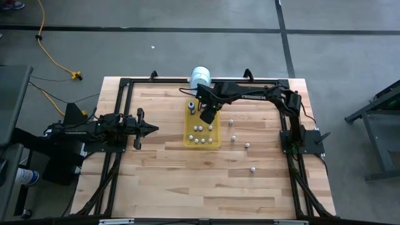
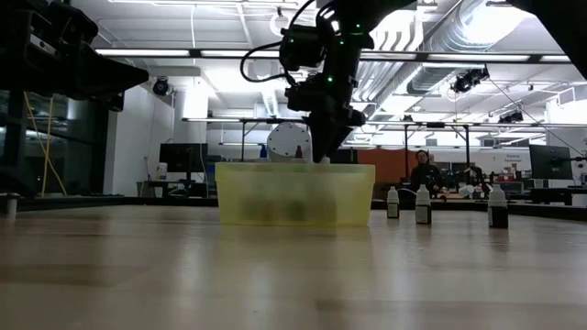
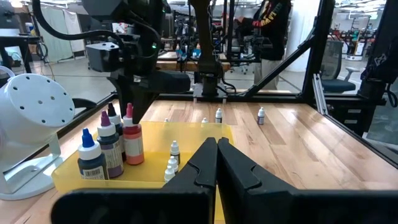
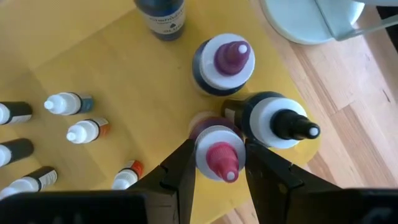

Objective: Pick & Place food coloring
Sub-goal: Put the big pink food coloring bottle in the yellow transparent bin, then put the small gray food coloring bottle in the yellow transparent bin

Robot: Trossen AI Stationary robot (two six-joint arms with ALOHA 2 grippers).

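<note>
Food coloring (image 1: 200, 132): four tall bottles in tray (image 1: 187, 140), right hand (image 4: 216, 163) clamped on one.

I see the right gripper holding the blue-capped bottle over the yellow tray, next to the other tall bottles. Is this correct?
Not quite: the bottle between the right gripper's fingers has a red cap, not blue. The right wrist view shows this. The rest holds: it is over the yellow tray, next to the other tall bottles.

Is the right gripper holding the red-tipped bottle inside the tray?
Yes, the right gripper grips the red-tipped bottle over the yellow tray floor.
</note>
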